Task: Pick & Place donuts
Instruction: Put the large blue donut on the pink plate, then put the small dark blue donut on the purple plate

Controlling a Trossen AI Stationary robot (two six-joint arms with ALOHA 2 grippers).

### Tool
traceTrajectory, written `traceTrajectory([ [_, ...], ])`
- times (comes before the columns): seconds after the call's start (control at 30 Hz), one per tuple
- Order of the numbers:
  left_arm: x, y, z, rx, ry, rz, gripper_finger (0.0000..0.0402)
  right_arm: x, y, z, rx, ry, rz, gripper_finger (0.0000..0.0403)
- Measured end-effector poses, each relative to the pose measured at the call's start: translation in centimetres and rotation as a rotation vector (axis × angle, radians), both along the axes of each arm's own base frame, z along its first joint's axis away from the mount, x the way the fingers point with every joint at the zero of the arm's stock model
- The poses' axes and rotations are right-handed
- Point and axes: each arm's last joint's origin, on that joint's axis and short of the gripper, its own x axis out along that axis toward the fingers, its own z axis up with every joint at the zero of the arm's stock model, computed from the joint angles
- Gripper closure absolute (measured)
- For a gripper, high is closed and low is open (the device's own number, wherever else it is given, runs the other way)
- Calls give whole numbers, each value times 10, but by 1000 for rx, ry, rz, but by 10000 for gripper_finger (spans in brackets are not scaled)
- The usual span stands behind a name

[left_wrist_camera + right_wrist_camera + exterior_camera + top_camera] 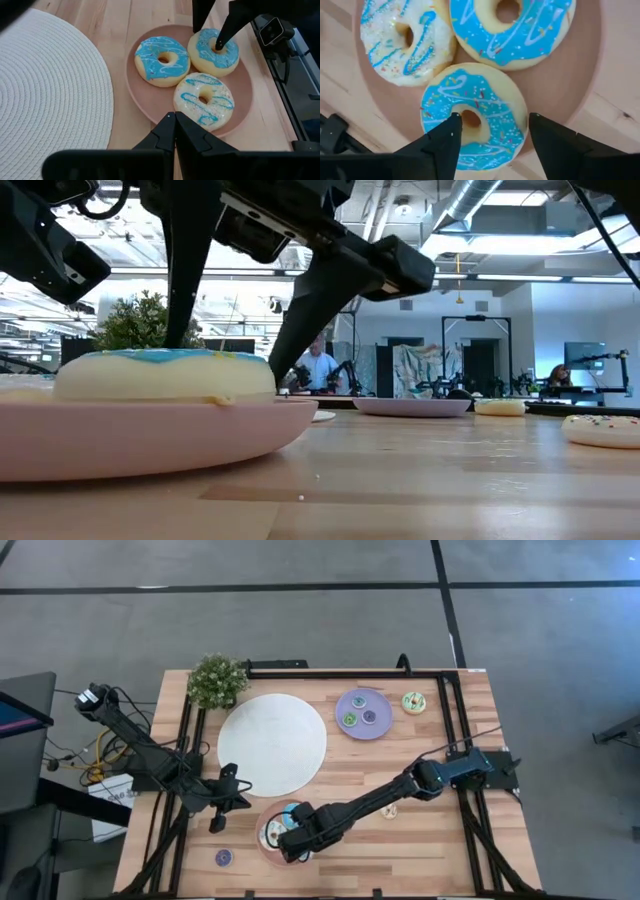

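Wooden table (420, 765) is carrying, from largest down, a white woven mat (272, 743), a pink plate (247, 100) near the front edge and a lilac plate (363, 714) at the back. Three donuts are sitting on the pink plate — a sprinkled blue donut (472, 120) is lying between the spread fingers of the right gripper (492, 135), one finger in its hole. Just beside the plate, the left gripper (175, 125) is hovering, fingers pressed together.

Three donuts are seen lying flat together: a blue-iced, sprinkled donut (472, 120) straddled by the spread fingers of the right gripper (492, 135), another blue-iced donut (512, 27) just beyond, and a white-iced, blue-striped donut (402, 40) alongside.
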Motion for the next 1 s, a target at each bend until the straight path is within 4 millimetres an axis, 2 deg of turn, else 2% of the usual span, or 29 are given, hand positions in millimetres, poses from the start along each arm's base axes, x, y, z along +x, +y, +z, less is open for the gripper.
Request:
traceTrajectory([
  [0.17, 0, 0, 0, -1, -1, 0, 400, -5, -2, 8, -11, 17, -1, 163],
  [0.3, 0, 0, 0, -8, 0, 4, 400, -14, -4, 28, -50, 11, 42, 161],
  [0.43, 0, 0, 0, -16, -1, 7, 400, -26, 0, 53, -61, -16, 128, 175],
  [0.5, 0, 0, 1, -16, -3, 9, 400, -33, 2, 64, -81, -18, 159, 190],
  [0.63, 1, 0, 1, -21, -11, 11, 400, -53, 2, 70, -168, 91, 204, 239],
  [0.8, 1, -1, 2, -29, -24, 15, 400, -73, 3, 74, -374, 176, 213, 330],
  [0.9, 2, -1, 3, -46, -24, 29, 400, -75, 6, 73, -442, 167, 281, 387],
  [1.0, 2, -1, 3, -48, -31, 45, 400, -76, 7, 71, -495, 175, 404, 392],
])
